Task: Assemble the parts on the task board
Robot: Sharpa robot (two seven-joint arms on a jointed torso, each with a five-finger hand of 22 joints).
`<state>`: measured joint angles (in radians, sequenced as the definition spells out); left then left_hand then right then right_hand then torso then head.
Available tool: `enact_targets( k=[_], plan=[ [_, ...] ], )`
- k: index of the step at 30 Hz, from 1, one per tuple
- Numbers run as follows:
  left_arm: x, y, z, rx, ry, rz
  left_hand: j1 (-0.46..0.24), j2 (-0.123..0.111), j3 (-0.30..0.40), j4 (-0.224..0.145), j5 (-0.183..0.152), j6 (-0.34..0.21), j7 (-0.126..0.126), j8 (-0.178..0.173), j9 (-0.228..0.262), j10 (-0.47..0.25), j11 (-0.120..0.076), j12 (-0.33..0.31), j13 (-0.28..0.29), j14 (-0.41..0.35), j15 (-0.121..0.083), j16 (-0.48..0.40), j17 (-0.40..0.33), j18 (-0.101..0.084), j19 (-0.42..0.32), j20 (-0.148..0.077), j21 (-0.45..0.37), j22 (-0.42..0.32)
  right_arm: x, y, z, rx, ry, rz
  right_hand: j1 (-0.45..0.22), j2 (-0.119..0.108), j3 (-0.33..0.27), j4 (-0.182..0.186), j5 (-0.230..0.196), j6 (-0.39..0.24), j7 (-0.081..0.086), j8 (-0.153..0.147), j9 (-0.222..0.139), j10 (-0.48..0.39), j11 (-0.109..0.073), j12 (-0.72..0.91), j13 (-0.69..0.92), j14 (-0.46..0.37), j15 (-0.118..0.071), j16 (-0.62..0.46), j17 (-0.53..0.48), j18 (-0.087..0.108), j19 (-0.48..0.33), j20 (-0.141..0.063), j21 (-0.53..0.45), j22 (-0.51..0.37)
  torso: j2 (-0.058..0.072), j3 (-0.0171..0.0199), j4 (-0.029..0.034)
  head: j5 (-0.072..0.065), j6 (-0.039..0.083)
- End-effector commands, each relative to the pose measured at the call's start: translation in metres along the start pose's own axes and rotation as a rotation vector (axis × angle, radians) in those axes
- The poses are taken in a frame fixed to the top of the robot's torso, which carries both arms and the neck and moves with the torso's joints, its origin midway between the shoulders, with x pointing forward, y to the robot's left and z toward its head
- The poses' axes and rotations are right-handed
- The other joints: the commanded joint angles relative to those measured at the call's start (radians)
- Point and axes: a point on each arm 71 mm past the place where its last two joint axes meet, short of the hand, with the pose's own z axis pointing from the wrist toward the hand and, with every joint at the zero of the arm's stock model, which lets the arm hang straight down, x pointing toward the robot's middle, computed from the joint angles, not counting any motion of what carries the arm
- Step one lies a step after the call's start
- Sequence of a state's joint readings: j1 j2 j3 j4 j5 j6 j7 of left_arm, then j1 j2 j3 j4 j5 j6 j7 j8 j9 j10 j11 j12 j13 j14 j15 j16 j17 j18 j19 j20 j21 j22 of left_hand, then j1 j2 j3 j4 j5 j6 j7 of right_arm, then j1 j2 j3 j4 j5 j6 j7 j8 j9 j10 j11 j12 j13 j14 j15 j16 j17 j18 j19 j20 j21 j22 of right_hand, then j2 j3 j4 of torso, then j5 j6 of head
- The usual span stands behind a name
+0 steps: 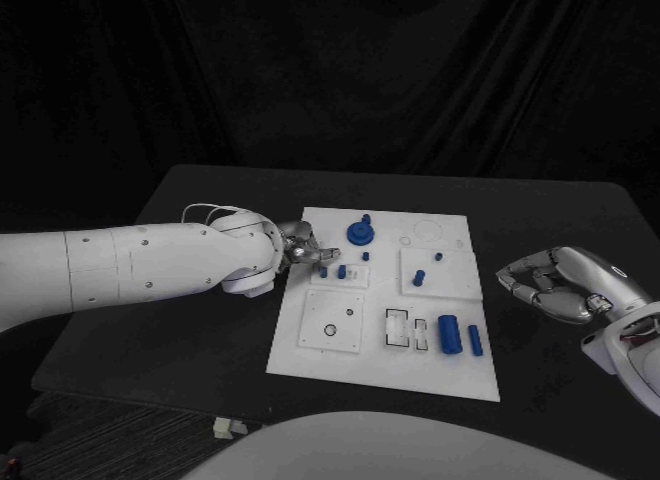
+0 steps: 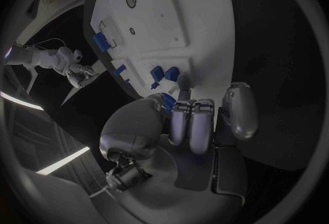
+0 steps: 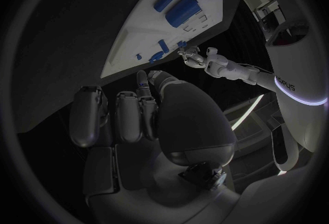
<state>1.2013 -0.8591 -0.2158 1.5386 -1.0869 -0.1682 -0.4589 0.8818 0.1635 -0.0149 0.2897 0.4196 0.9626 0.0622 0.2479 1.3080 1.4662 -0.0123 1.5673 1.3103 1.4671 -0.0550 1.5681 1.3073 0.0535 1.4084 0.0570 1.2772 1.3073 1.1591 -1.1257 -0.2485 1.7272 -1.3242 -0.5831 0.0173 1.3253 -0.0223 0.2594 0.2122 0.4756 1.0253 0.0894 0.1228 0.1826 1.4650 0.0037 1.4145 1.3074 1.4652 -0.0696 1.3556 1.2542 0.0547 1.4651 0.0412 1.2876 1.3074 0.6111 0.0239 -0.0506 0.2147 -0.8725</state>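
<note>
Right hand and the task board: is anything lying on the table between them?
Nothing. In the head view the right hand hovers off the task board's right edge, and the strip of black table between them is bare.

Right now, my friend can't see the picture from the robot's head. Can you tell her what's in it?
The robot's left hand reaches over the left edge of the white task board, its fingers at small blue parts there. The right hand hovers off the board's right side, fingers curled, holding nothing. A larger blue cylinder lies near the board's front.
</note>
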Motion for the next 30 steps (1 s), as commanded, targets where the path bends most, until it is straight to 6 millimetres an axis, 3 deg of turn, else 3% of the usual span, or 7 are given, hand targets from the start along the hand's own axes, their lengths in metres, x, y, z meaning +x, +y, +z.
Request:
enact_targets(
  k=[1,10,12,13,14,22,30],
  plan=[
    [-0.003,-0.006,-0.001,0.077,-0.055,-0.030,0.019,-0.005,-0.004,-0.001,0.003,-0.003,-0.008,0.009,0.016,0.105,0.003,0.004,0.260,0.104,0.002,0.003,0.263,0.014,0.000,0.003,-0.001,0.175,0.001,-0.001,-0.001,0.015,0.005,0.000,0.010,-0.001,-0.001,-0.004,0.006,0.001,0.005,-0.006,0.001,0.000,0.005,-0.006,0.045,0.050,0.009,-0.004,-0.001,0.007,0.001,0.007,-0.003,0.181,0.000,0.0000,-0.0001,-0.001,0.000],
    [-0.004,-0.006,-0.007,0.109,-0.066,-0.034,0.082,-0.027,-0.001,-0.001,0.020,-0.019,-0.007,0.011,0.006,0.099,0.004,-0.003,0.256,0.104,0.003,0.003,0.263,0.016,-0.009,0.003,-0.013,0.171,0.001,-0.001,-0.002,0.017,0.004,0.000,0.009,-0.001,-0.002,-0.004,0.005,0.001,0.005,-0.006,0.001,0.000,0.006,-0.006,0.045,0.050,0.009,-0.005,-0.001,0.007,0.001,0.007,-0.003,0.181,0.000,0.0006,-0.0005,-0.001,0.000],
    [-0.004,-0.005,-0.009,0.101,-0.073,-0.018,0.107,-0.033,0.005,-0.003,0.050,-0.019,-0.007,0.005,-0.008,0.100,0.004,-0.002,0.257,0.104,0.004,0.003,0.263,0.016,-0.009,0.003,-0.011,0.172,0.000,-0.001,-0.002,0.018,0.004,0.000,0.009,-0.001,-0.002,-0.004,0.005,0.001,0.005,-0.006,0.001,0.000,0.006,-0.006,0.045,0.050,0.009,-0.005,-0.001,0.007,0.001,0.007,-0.003,0.181,0.000,0.0004,-0.0001,-0.002,0.000],
    [-0.004,-0.004,-0.011,0.097,-0.076,-0.009,0.165,-0.047,0.030,-0.028,0.096,-0.021,-0.011,-0.001,-0.021,0.103,0.001,0.001,0.259,0.104,0.001,0.003,0.263,0.015,-0.006,0.002,-0.005,0.173,0.000,-0.002,-0.002,0.019,0.004,0.000,0.009,-0.001,-0.002,-0.004,0.005,0.001,0.005,-0.006,0.001,0.000,0.006,-0.006,0.045,0.050,0.009,-0.005,-0.001,0.007,0.001,0.007,-0.003,0.181,0.000,0.0006,0.0001,-0.001,0.000],
    [-0.004,-0.004,-0.012,0.095,-0.078,-0.004,0.176,-0.055,0.037,-0.026,0.099,-0.018,-0.011,-0.002,-0.027,0.103,0.000,0.002,0.259,0.104,0.001,0.003,0.263,0.015,-0.005,0.001,-0.005,0.173,0.000,-0.002,-0.003,0.019,0.004,0.000,0.009,-0.001,-0.002,-0.004,0.005,0.001,0.005,-0.006,0.001,0.000,0.006,-0.006,0.045,0.050,0.009,-0.005,-0.001,0.007,0.001,0.007,-0.003,0.181,0.000,0.0004,0.0001,-0.001,0.000],
    [-0.001,0.000,-0.017,0.047,-0.061,0.040,0.279,-0.107,0.096,-0.052,0.066,-0.011,-0.016,-0.008,-0.060,0.103,-0.005,0.002,0.260,0.104,-0.005,0.003,0.263,0.015,-0.004,-0.003,-0.004,0.173,0.000,-0.002,-0.003,0.019,0.004,0.000,0.008,-0.001,-0.002,-0.003,0.005,0.001,0.006,-0.007,0.001,0.001,0.006,-0.005,0.046,0.050,0.009,-0.005,-0.002,0.007,0.002,0.007,-0.002,0.181,-0.002,-0.0001,-0.0018,0.002,0.000],
    [0.000,0.003,-0.016,0.011,-0.047,0.058,0.292,-0.129,0.135,-0.054,0.054,-0.022,-0.014,0.015,-0.043,0.104,-0.004,0.003,0.260,0.104,-0.005,0.003,0.263,0.015,-0.004,-0.004,-0.005,0.173,0.000,-0.003,-0.003,0.021,0.004,-0.001,0.008,-0.001,-0.002,-0.003,0.005,0.001,0.006,-0.007,0.001,0.001,0.006,-0.005,0.046,0.050,0.009,-0.005,-0.002,0.007,0.002,0.007,-0.002,0.181,-0.001,-0.0010,-0.0003,0.001,0.000]
  ],
)
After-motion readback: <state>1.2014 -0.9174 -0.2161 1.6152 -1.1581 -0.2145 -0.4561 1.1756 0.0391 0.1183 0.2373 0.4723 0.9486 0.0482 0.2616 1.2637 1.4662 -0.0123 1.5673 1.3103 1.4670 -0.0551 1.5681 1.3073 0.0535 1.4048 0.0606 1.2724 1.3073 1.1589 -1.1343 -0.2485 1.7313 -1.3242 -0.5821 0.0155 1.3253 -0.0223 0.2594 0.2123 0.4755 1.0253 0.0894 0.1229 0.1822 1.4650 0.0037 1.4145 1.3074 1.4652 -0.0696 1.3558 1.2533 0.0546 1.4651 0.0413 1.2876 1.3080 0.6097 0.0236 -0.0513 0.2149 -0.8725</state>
